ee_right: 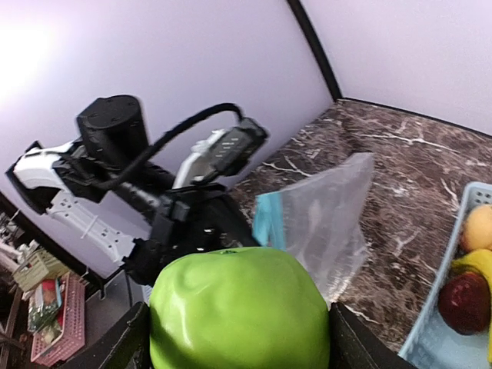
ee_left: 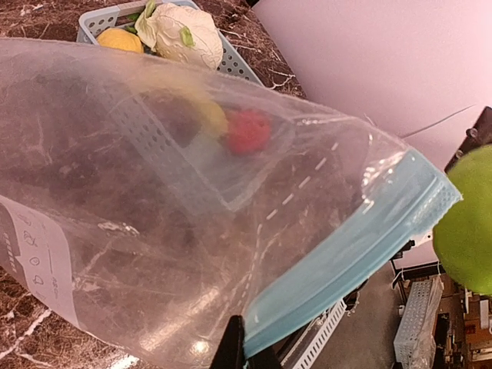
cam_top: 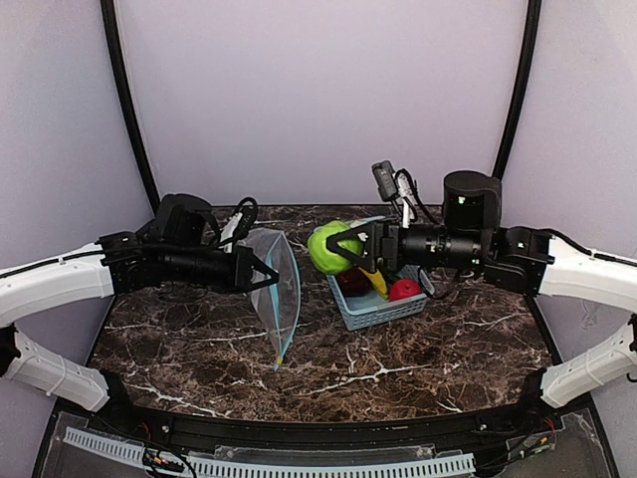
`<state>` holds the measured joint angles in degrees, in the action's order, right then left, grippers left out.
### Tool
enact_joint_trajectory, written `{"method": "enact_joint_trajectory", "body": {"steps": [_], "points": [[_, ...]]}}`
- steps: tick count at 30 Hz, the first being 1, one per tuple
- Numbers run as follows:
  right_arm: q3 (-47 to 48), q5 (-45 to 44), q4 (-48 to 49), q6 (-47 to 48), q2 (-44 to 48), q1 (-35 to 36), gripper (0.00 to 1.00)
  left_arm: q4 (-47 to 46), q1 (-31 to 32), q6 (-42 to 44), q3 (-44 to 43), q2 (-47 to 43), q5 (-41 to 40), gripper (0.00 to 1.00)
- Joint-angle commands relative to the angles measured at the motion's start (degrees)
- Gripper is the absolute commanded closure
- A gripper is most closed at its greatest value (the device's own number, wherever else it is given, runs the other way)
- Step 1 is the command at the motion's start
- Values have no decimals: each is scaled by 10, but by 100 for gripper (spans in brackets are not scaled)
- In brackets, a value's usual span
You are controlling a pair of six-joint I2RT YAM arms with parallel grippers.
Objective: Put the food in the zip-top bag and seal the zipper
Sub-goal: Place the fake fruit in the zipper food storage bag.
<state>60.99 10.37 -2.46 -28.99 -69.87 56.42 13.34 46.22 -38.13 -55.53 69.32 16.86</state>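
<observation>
My right gripper (cam_top: 338, 250) is shut on the green apple (cam_top: 330, 247), held in the air just right of the zip-top bag (cam_top: 277, 289); the apple fills the right wrist view (ee_right: 238, 311) and shows at the left wrist view's right edge (ee_left: 467, 231). My left gripper (cam_top: 267, 274) is shut on the bag's teal zipper edge (ee_left: 346, 257) and holds the clear bag (ee_left: 154, 200) up, its lower tip near the table. The white cauliflower (ee_left: 181, 32), orange (ee_left: 119, 40), red apple (cam_top: 403, 290), dark red apple (ee_right: 463, 301) and yellow banana (cam_top: 376, 281) lie in the basket.
A light blue lattice basket (cam_top: 378, 317) stands on the dark marble table (cam_top: 398, 358) right of centre, under my right arm. A black frame hoop and pale walls close in the back. The table's near edge has a black rim.
</observation>
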Motion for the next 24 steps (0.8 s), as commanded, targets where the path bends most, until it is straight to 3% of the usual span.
{"method": "enact_joint_trajectory", "body": {"steps": [1,8,12,24], "points": [[-12,46,113,15,-7,53,42,-9,-4,11,-18,-1,14,99],[-15,71,180,-4,-72,94,42,-14,-4,10,-17,1,29,99],[11,69,163,-5,-116,98,42,-15,-4,4,-10,-7,28,99],[36,-83,72,-9,-163,94,40,3,-5,9,4,-51,57,99]]}}
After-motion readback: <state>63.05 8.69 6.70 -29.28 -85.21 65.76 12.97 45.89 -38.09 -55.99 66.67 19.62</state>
